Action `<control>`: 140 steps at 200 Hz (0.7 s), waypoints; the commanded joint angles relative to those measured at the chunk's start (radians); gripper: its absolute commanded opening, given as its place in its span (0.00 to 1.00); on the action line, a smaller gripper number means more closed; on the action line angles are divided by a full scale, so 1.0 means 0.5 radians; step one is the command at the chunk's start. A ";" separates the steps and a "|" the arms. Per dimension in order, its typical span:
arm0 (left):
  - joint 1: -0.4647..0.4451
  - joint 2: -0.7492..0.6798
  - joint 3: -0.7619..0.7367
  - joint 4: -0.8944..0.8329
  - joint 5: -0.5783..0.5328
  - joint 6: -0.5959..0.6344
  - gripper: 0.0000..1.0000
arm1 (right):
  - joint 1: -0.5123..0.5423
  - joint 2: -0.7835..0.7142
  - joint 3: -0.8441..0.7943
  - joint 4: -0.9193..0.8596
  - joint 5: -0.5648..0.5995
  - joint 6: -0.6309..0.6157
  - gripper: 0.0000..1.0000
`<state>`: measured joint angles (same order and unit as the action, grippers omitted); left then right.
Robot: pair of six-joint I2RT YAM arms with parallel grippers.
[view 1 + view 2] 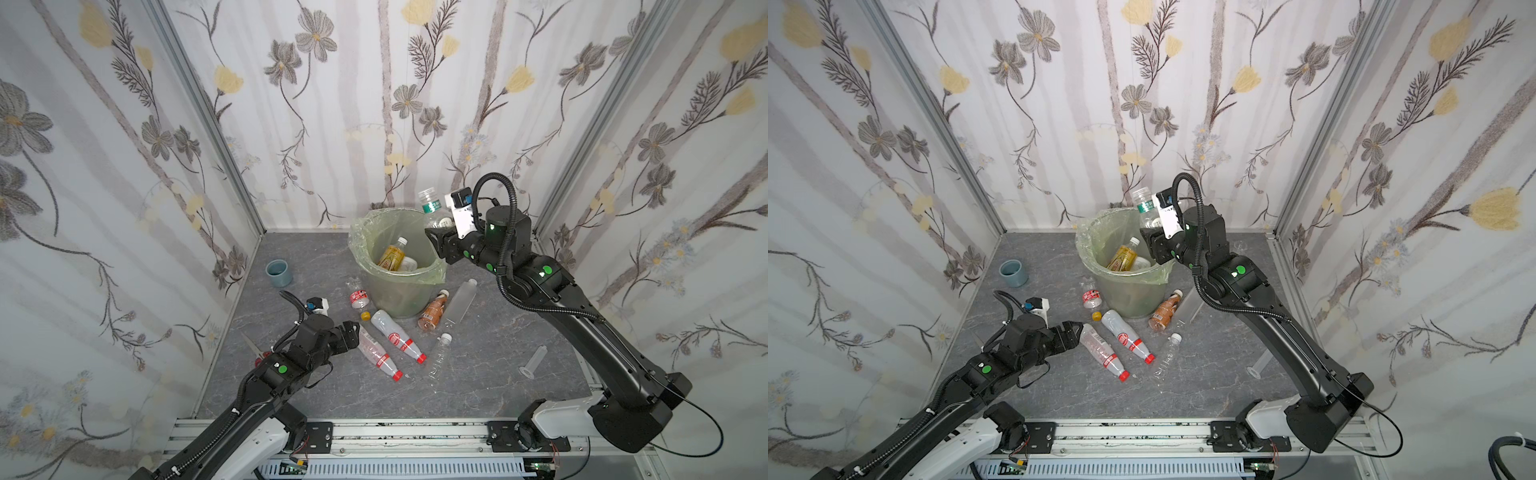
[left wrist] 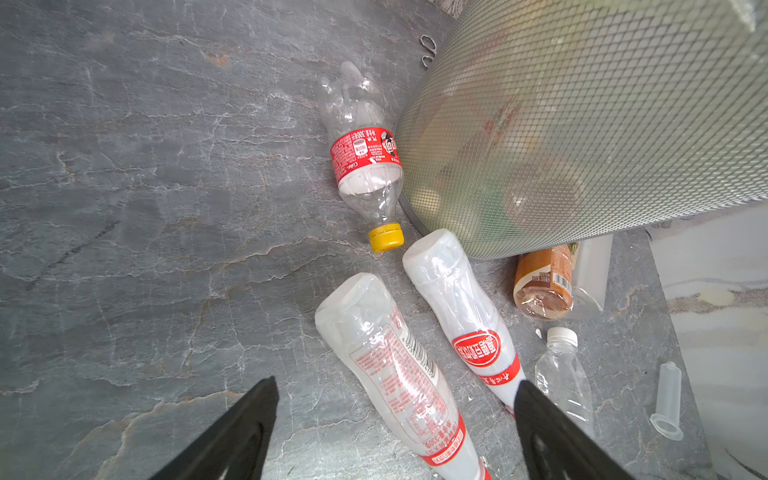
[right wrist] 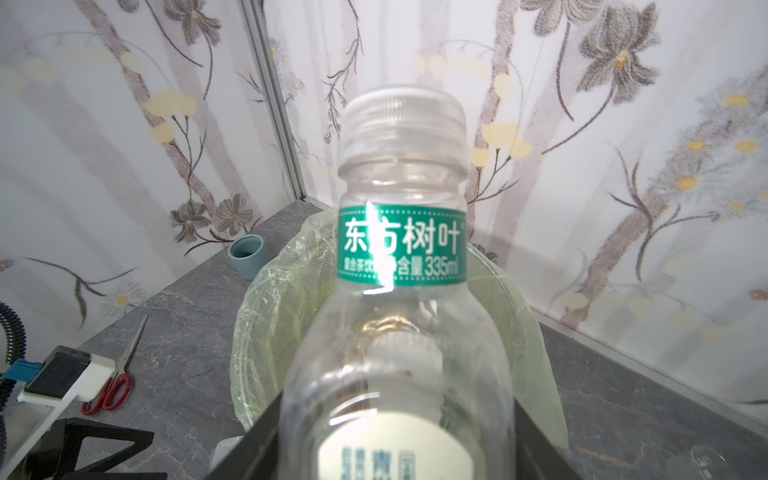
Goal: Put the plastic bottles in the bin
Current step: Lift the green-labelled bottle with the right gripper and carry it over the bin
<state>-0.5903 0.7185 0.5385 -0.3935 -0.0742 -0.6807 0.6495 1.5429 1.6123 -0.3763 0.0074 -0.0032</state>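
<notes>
floral walls point(image 3: 623, 166) behind clear, green-labelled bottle point(image 3: 399, 299)

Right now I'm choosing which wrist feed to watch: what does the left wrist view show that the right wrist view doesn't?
Only the left wrist view: a yellow-capped bottle, a brown bottle and a plastic tube lying on the table. Only the right wrist view: the green-labelled bottle gripped by the right end effector over the bin, and a blue-grey cup. Both: the bin and the grey table.
</notes>
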 commanded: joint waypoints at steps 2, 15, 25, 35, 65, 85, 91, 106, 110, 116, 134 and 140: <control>0.000 -0.021 -0.006 0.015 0.020 -0.005 0.90 | -0.001 0.092 0.098 0.198 -0.131 -0.127 0.60; 0.000 -0.041 -0.012 0.015 0.016 -0.010 0.90 | -0.001 0.215 0.159 0.200 -0.135 -0.131 0.59; 0.000 -0.054 -0.015 0.014 0.015 -0.013 0.90 | 0.000 0.266 0.195 0.208 -0.140 -0.134 0.59; -0.001 -0.062 -0.015 0.015 0.015 -0.013 0.90 | 0.000 0.304 0.208 0.230 -0.144 -0.132 0.59; 0.001 -0.076 -0.015 0.011 0.025 -0.022 0.90 | -0.001 0.383 0.208 0.269 -0.108 -0.139 0.59; 0.000 -0.090 -0.018 0.008 0.028 -0.026 0.90 | 0.000 0.424 0.205 0.253 -0.063 -0.143 0.60; 0.000 -0.096 -0.021 0.008 0.025 -0.028 0.90 | -0.001 0.436 0.201 0.250 -0.051 -0.144 0.60; 0.001 -0.113 -0.031 0.007 0.024 -0.031 0.90 | -0.001 0.456 0.189 0.243 -0.042 -0.153 0.61; 0.000 -0.116 -0.034 0.005 0.025 -0.031 0.90 | -0.001 0.457 0.184 0.243 -0.042 -0.156 0.62; 0.001 -0.121 -0.035 0.002 0.026 -0.031 0.90 | -0.001 0.461 0.178 0.246 -0.040 -0.156 0.62; 0.000 -0.141 -0.046 -0.004 0.036 -0.040 0.90 | -0.001 0.470 0.160 0.250 -0.025 -0.156 0.65; 0.000 -0.148 -0.049 -0.003 0.036 -0.042 0.90 | -0.003 0.475 0.156 0.253 -0.017 -0.155 0.65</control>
<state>-0.5903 0.6552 0.5217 -0.3943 -0.0555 -0.6880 0.6495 1.7695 1.6970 -0.3035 -0.0204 -0.0631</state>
